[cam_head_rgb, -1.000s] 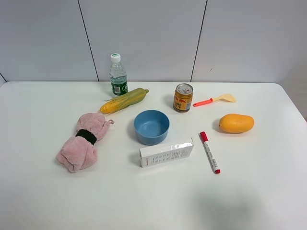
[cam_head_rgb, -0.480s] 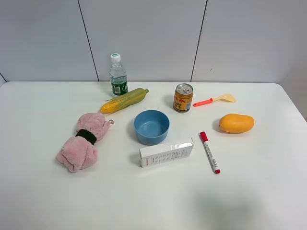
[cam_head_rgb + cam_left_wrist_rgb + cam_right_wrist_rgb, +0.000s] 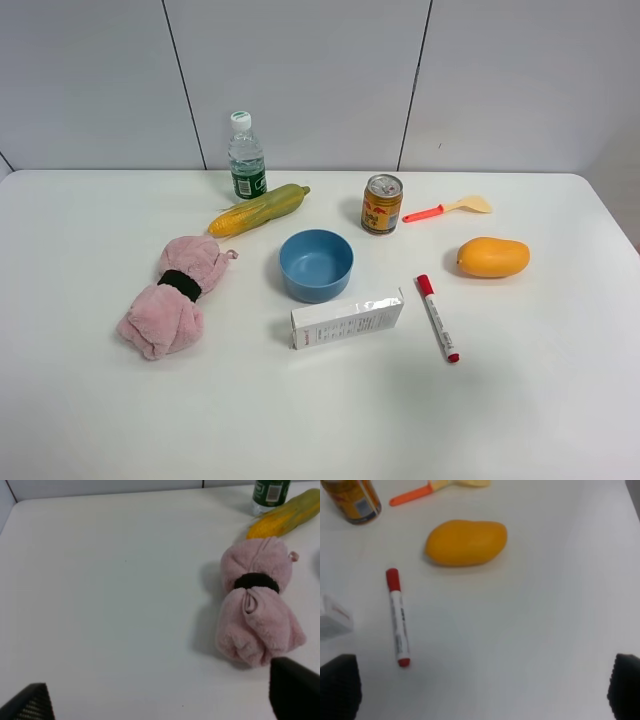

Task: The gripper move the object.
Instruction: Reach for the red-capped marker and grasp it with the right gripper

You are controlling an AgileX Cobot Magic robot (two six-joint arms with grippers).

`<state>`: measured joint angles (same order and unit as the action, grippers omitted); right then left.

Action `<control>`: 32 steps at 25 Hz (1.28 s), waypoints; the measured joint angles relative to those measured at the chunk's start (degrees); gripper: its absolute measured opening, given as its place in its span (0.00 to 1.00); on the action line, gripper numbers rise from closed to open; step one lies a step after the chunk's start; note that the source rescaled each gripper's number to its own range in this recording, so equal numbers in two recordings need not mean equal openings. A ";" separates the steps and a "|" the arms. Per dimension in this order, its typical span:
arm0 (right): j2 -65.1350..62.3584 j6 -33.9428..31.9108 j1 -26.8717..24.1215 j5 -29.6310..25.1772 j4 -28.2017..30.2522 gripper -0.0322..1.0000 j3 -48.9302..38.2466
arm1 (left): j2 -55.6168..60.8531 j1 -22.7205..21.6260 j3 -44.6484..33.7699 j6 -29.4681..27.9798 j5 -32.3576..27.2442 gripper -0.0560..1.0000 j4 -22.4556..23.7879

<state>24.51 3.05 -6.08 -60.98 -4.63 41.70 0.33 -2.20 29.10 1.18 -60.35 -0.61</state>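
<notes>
The white marker pen point(image 3: 437, 317) with red cap and red tail lies flat on the white table point(image 3: 560, 400), right of the white box and below the mango. It also shows in the right wrist view point(image 3: 398, 617), lying apart from my right gripper point(image 3: 481, 687). That gripper's jaws stand wide apart and hold nothing. My left gripper point(image 3: 162, 700) is open and empty too, well above the table. Neither gripper shows in the exterior high view.
A blue bowl point(image 3: 316, 264), a white box point(image 3: 347, 320), a mango point(image 3: 492, 257), a drink can point(image 3: 382, 204), a red-handled yellow spoon point(image 3: 447, 209), a corn cob point(image 3: 258, 210), a water bottle point(image 3: 246, 157) and the pink towel point(image 3: 178, 295) stand on the table.
</notes>
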 joint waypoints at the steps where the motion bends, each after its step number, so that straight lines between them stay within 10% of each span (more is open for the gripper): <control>1: 2.86 0.43 0.00 -0.05 -0.78 1.00 2.32 | 0.00 0.00 0.00 0.00 0.00 1.00 0.00; 16: 44.52 4.63 0.69 -4.59 -9.30 1.00 25.96 | 0.00 0.00 0.00 0.00 0.00 1.00 0.00; 32: 69.71 -5.79 22.91 3.18 0.31 1.00 26.08 | 0.00 0.00 0.00 0.00 0.00 1.00 0.00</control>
<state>94.21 -2.75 16.83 -57.80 -4.32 67.78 0.33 -2.20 29.10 1.18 -60.35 -0.61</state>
